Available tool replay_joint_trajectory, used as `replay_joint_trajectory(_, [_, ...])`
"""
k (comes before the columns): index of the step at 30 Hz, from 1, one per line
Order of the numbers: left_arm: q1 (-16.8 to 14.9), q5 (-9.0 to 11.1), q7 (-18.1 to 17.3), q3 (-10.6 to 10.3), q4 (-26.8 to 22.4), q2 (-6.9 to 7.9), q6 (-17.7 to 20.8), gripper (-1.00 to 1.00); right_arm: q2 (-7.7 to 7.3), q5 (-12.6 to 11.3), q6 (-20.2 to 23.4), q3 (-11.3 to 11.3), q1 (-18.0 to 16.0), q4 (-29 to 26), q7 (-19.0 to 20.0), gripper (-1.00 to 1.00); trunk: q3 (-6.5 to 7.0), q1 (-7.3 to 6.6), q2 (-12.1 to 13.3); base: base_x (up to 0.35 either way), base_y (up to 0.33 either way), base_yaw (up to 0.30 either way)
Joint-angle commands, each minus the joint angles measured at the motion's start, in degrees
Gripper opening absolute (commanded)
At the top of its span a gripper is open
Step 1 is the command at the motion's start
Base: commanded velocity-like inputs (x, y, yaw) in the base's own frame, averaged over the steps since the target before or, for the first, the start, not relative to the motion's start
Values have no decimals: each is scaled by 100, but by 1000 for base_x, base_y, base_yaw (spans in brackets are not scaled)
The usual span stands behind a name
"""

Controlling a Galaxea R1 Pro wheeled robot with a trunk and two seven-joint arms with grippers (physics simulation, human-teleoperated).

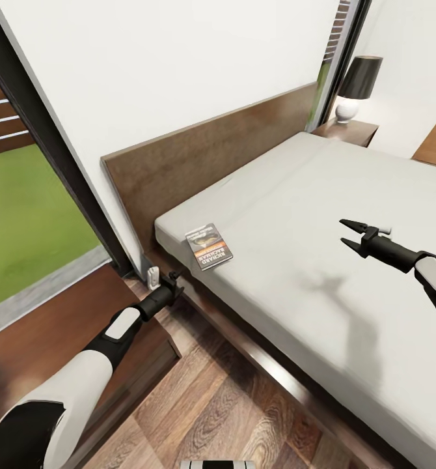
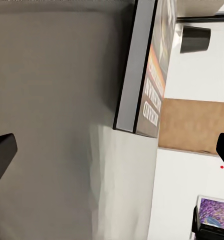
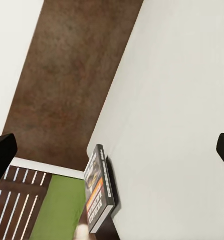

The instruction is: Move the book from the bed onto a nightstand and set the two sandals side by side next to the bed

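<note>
You are looking down at the bed [image 1: 322,260], and the book [image 1: 209,246] is lying flat on the off-white mattress near the corner closest to the headboard [image 1: 211,153], face up. In the left wrist view the book [image 2: 147,75] is showing its front cover and page edge, sitting just ahead of the open fingers.

Your left gripper [image 1: 168,279] is hanging low beside the bed frame, just short of the mattress corner and below the book. Its fingers [image 2: 1,155] are standing wide apart and are holding nothing; they are not touching the book.

Your right gripper [image 1: 350,235] is hovering above the middle of the mattress, well apart from the book, casting a shadow on the sheet beneath it. Its two dark fingertips [image 1: 353,225] are spread apart and empty, pointing toward the headboard. In the right wrist view the book [image 3: 97,192] is lying ahead at the mattress edge.

A nightstand [image 1: 348,132] is standing at the far side of the bed, carrying a lamp [image 1: 356,88] with a dark shade.
</note>
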Motion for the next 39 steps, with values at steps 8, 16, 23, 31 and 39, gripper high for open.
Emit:
replay_joint_trajectory(8, [-4, 37, -11, -4, 4, 11, 21, 100, -8, -53, 25, 38, -5, 4, 4, 100, -4, -1, -2, 0, 0, -24])
replay_joint_trajectory(16, [-4, 41, -19, 0, 4, 16, 17, 100, -8, -53, 29, 38, -5, 4, 4, 100, -12, -1, -2, 0, 0, -138])
replay_joint_trajectory(23, [-4, 42, -20, -4, -22, 14, 22, 100, -8, -53, 29, 36, -5, 4, 4, 100, -15, -1, -2, 0, 0, -55])
replay_joint_trajectory(31, [-4, 42, -21, -1, -48, 18, 22, 100, -8, -53, 24, 38, -5, 4, 4, 100, -15, -1, -2, 0, 0, -9])
replay_joint_trajectory(39, [-4, 37, -21, 5, -71, 18, 19, 100, -8, -67, 28, 36, -5, 4, 4, 100, -15, -1, -2, 0, 0, -1])
